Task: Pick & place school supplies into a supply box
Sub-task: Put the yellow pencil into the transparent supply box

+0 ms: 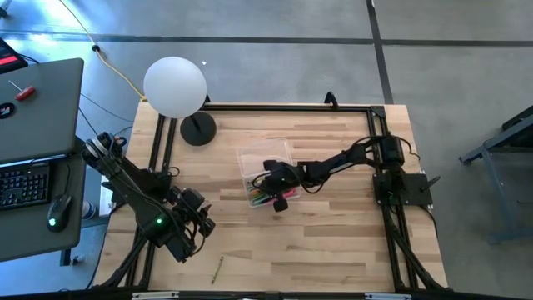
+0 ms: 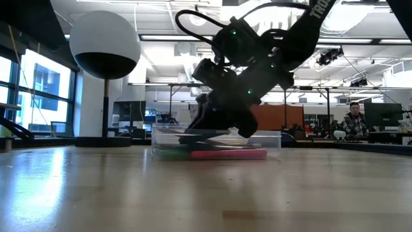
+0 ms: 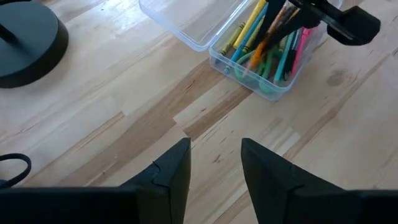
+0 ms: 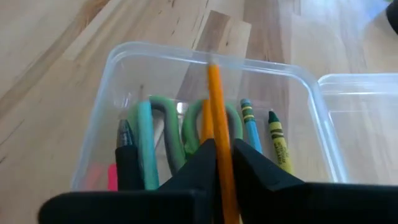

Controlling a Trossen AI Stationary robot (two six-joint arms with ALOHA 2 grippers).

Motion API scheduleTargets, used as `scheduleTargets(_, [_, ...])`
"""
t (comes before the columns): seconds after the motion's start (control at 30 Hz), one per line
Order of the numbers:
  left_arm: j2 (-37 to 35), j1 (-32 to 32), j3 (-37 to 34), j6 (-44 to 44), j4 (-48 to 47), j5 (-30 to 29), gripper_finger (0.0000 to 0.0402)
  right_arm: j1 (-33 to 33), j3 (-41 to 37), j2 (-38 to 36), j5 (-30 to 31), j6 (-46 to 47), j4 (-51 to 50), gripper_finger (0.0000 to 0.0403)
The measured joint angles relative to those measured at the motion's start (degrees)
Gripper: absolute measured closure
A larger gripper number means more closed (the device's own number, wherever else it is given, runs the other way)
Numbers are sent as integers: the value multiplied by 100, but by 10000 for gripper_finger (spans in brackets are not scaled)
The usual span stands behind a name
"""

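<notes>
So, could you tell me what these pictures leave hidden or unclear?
- High view: the right gripper and its arm cover much of the supply box.
- Right wrist view: the orange pencil shut between the fingers runs off the bottom edge.
- High view: a thin stick near the table's front edge is too small to identify.

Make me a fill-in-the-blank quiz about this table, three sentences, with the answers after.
1. The right end effector pinches an ____ pencil over the supply box.
2. The box's hinged lid lies ____.
3. The scissors in the box have ____ handles.
Missing words: orange; open; green
</notes>
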Motion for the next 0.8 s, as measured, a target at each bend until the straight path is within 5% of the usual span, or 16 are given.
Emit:
scheduleTargets(0.23, [0, 2, 2, 0, -4, -1, 230, -9, -9, -265, 282, -136, -483, 395])
scheduleTargets(0.57, [0, 2, 2, 4, -4, -279, 230, -42, -9, -362, 585, -123, -994, 344])
scheduleTargets(0.8, [0, 2, 2, -13, 316, 32, 230, -42, -9, -373, 641, -100, -974, 330])
